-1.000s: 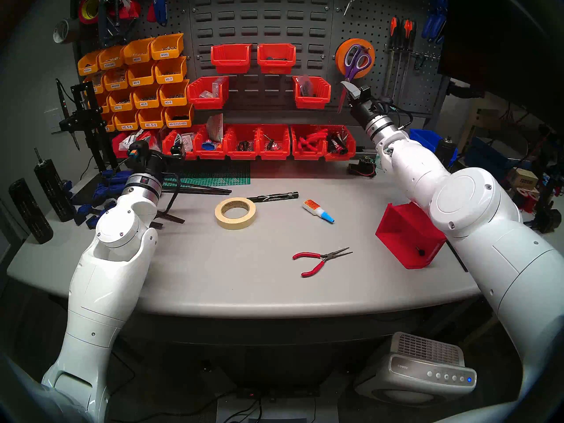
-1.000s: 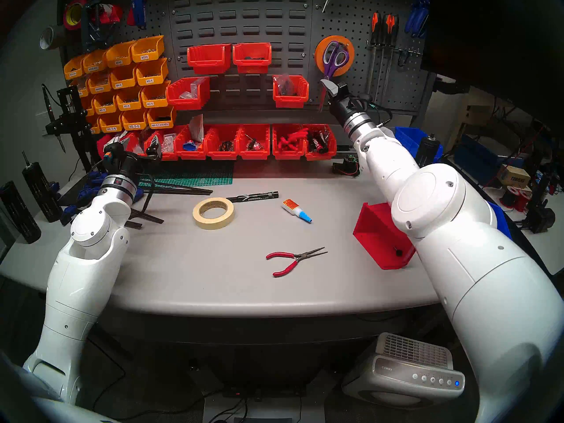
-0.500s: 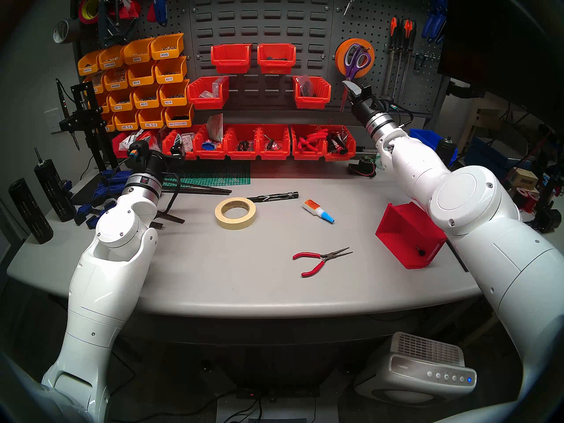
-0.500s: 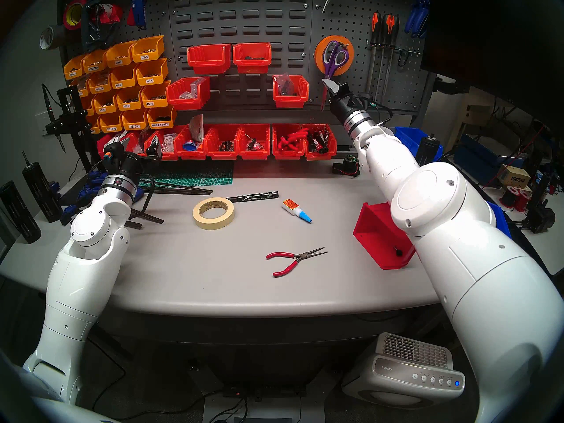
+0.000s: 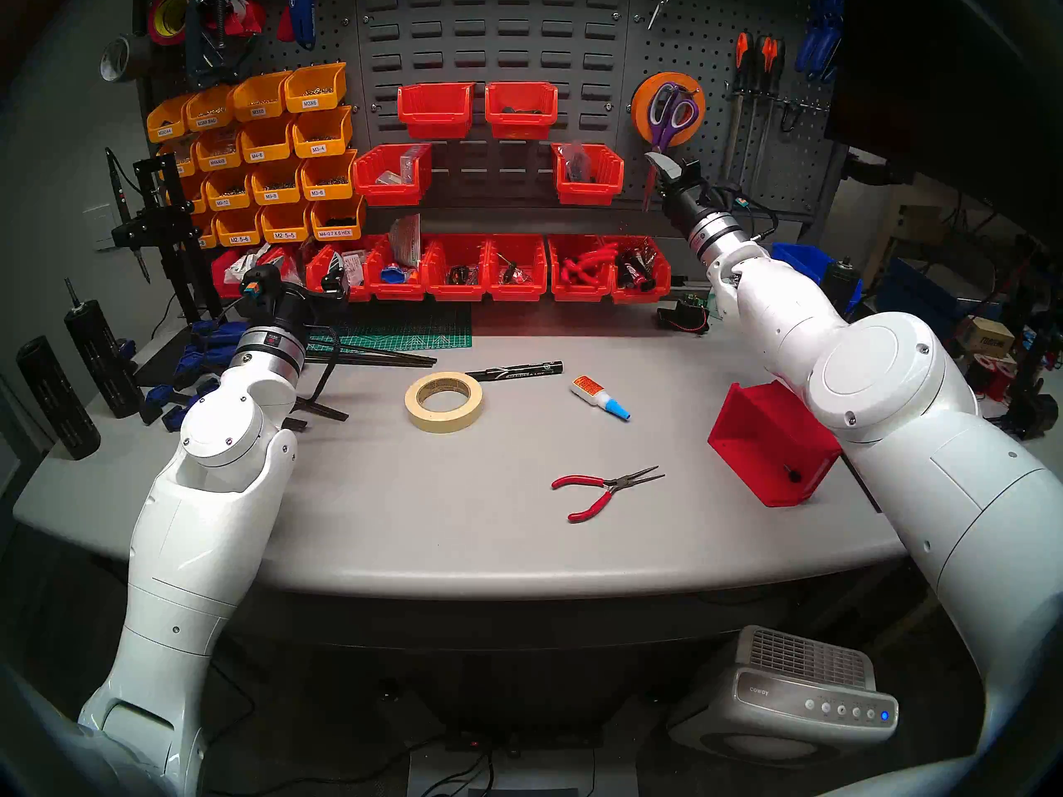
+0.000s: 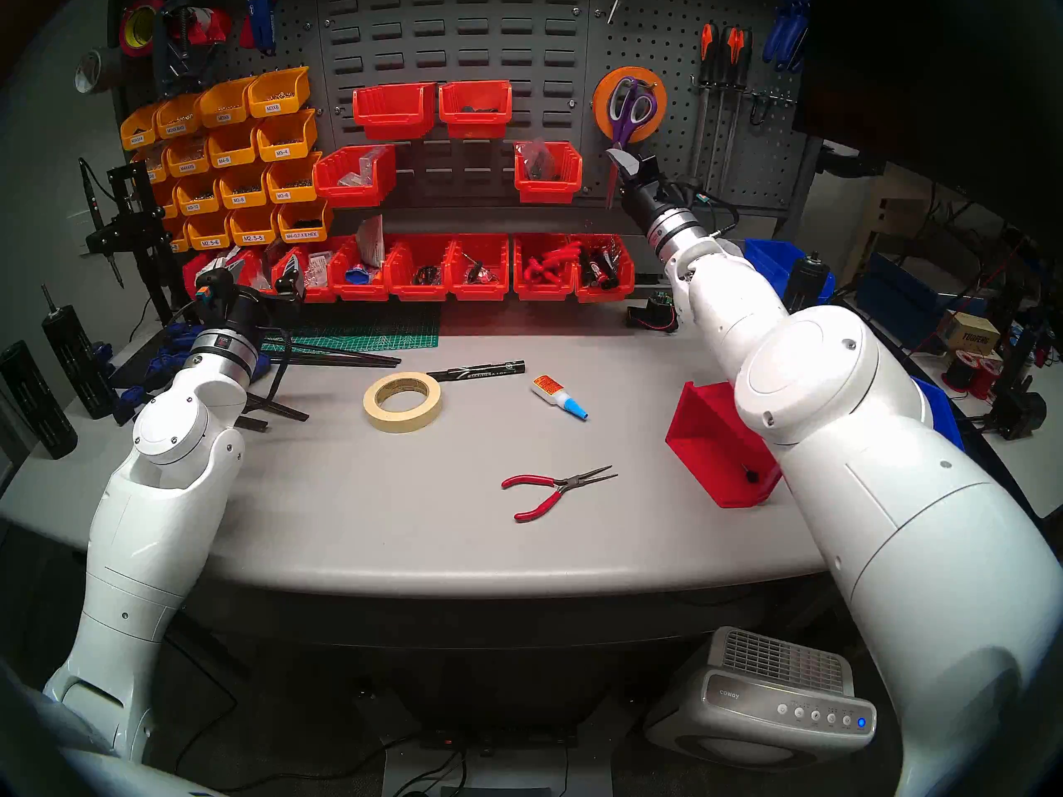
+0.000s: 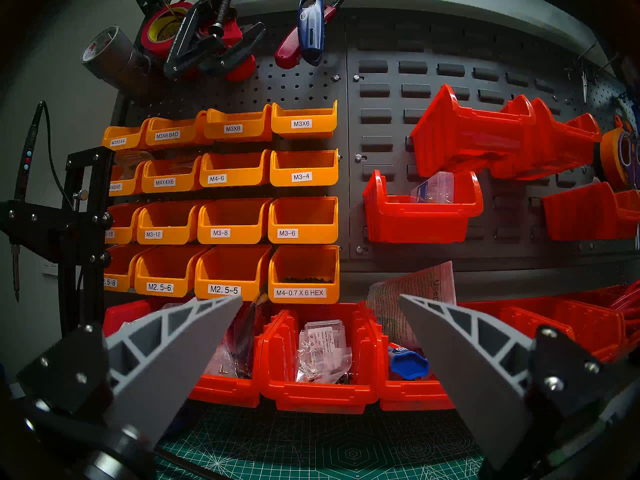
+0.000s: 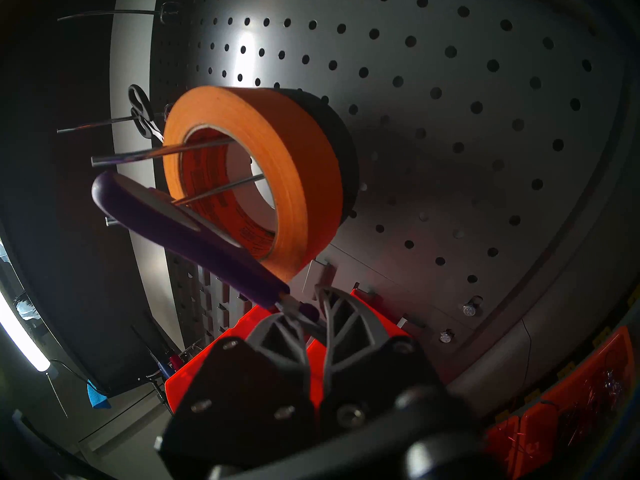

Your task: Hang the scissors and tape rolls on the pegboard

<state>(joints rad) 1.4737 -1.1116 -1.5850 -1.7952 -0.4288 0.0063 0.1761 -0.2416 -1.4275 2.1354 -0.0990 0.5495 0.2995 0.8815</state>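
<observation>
Up at the pegboard (image 5: 707, 48), right gripper (image 8: 311, 308) pinched on the scissors (image 5: 670, 114).
Purple handles overlap the hung orange tape roll (image 8: 277, 150); cream roll (image 5: 443, 402) lies on the table (image 5: 402, 520); left gripper (image 7: 320, 299) gapes empty.

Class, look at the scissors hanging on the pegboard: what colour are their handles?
Purple, with grey lining inside the loops. The scissors show best in the head view.

In front of the dark grey perforated metal pegboard (image 5: 719, 59), the bright orange tape roll (image 8: 263, 178) and the purple-handled scissors (image 5: 670, 114) are crowding the thin wire hooks (image 8: 159, 152), leaving little room there. To their right, black-and-orange screwdrivers (image 5: 756, 59) are blocking. The grey tabletop (image 5: 460, 491) middle is lying mostly open around the cream masking-tape roll (image 5: 443, 401) and red-handled needle-nose pliers (image 5: 604, 488).
</observation>
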